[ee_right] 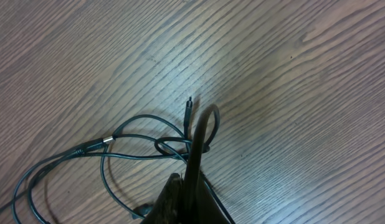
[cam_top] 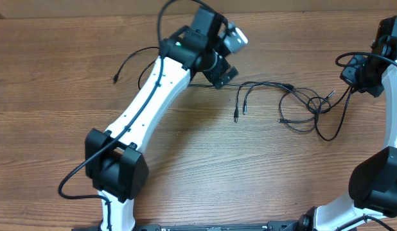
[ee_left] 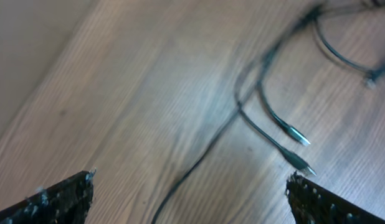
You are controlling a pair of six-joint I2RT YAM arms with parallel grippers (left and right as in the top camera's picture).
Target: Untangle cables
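Left pincer (ee_left: 191,182) is hanging fully released over the far half of the bench (cam_top: 185,173), about midway between its left and right edges. Its jaws are spread wide and gripping nothing. I am reading this as a pose between grips. One thin strand of the cables (cam_top: 269,85) is running across the wood straight through the gap between the jaws, so a short drop and a squeeze would catch it.

Moving rightward from the left edge, a free plug end (cam_top: 115,79) is lying loose on the wood. Its cord is curving away under the left arm. Past the arm the strand is coming out fairly straight, heading toward the right edge. Just on the near side of it, the twin plugs (cam_top: 236,118) are lying side by side, clear of everything else, which makes them look like the easy ends to draw out.

Further right, the knot (cam_top: 308,106) is sitting in the far right quarter of the bench, with several loops crossing over one another and sagging toward the near edge.

At the right edge, the right pincer (ee_right: 187,190) is clenched on one cord of that bundle. Its wrist view is showing a loop (ee_right: 206,121) rising from the closed fingers, with the other strands fanning out to the left. I am treating that grip as my anchor, since pinning one side keeps the knot in place while the left arm pulls strands leftward. My worry is that a careless tug could cinch the crossings tighter, not open them.
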